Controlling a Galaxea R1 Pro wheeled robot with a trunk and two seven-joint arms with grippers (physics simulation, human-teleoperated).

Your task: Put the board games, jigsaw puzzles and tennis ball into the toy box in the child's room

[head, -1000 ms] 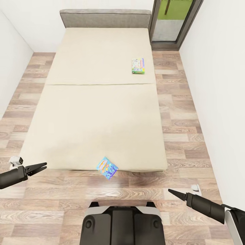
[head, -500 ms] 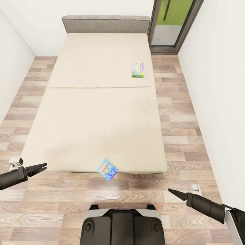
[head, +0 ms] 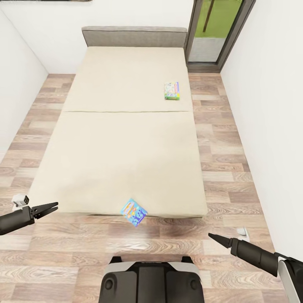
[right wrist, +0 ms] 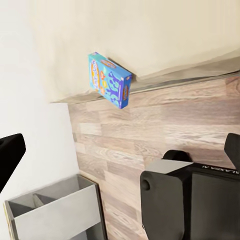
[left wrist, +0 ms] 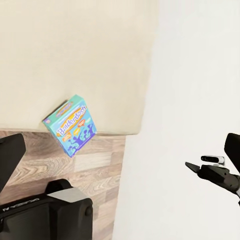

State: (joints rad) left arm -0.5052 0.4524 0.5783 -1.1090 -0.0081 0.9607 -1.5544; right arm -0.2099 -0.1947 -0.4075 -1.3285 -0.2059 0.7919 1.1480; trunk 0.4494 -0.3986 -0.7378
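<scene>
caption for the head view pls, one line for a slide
Robot faces the bed: one game box up top, another overhanging the near edge.

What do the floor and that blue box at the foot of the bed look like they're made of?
The floor looks like matte wood planks or laminate: staggered boards with grain. The blue box looks like printed cardboard, with sharp edges and a bright cover. It overhangs the bed, whose beige cover seems plain cloth.

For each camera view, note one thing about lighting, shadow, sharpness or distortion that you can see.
Head view: even, flat light; the bed tapers strongly toward the headboard, a wide-angle effect. Left wrist view: the blue game box has readable lettering, yet the bed cover looks washed out. Right wrist view: a dark shadow band runs under the bed edge by the box.
</scene>
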